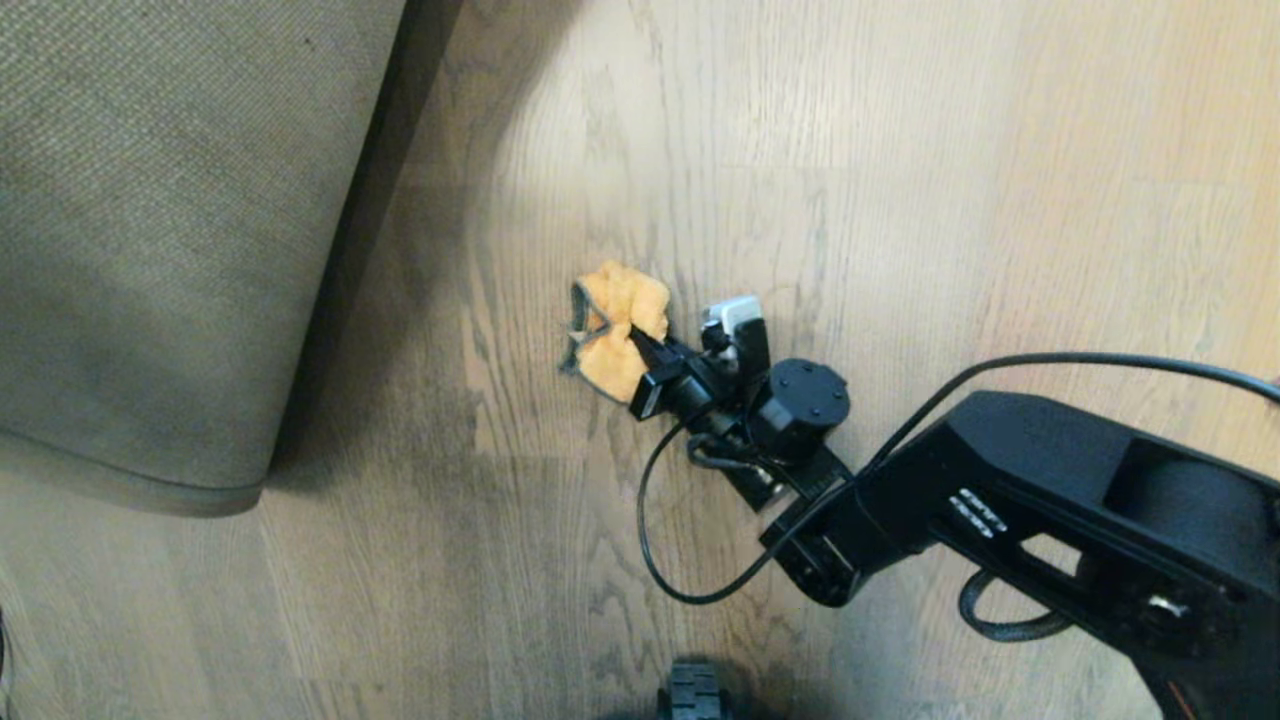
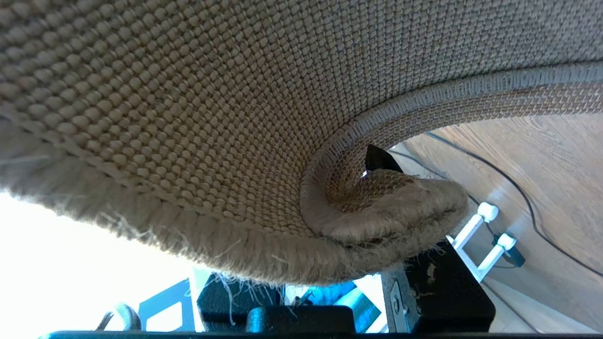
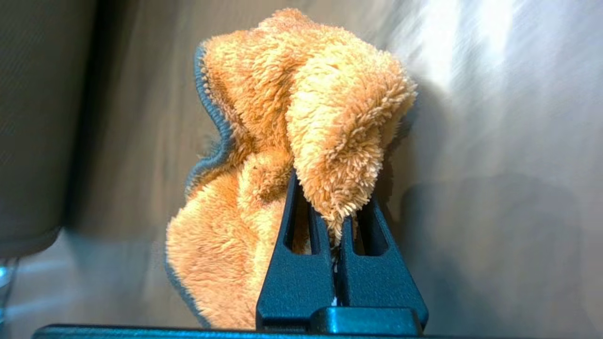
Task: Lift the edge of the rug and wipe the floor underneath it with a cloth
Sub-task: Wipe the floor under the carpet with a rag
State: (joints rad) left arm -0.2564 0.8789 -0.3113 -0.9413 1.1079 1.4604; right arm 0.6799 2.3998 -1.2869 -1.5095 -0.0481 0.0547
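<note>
The rug edge (image 1: 230, 488) is held up at the left of the head view, its coarse tan backing (image 1: 170, 230) facing me and a shadow on the floor (image 1: 900, 200) beneath it. In the left wrist view my left gripper (image 2: 391, 207) is shut on the folded rug edge (image 2: 386, 221); that gripper lies outside the head view. My right gripper (image 1: 640, 345) reaches in from the lower right, shut on the fluffy orange cloth (image 1: 615, 330). The cloth (image 3: 301, 108) bunches against the wood-grain floor (image 3: 494, 141), to the right of the lifted rug.
A black cable (image 1: 650, 540) loops from my right wrist over the floor. A dark part of my base (image 1: 692, 695) shows at the bottom edge. Beyond the rug, the left wrist view shows white frame legs (image 2: 476, 235) and a thin cable (image 2: 527, 197) on the floor.
</note>
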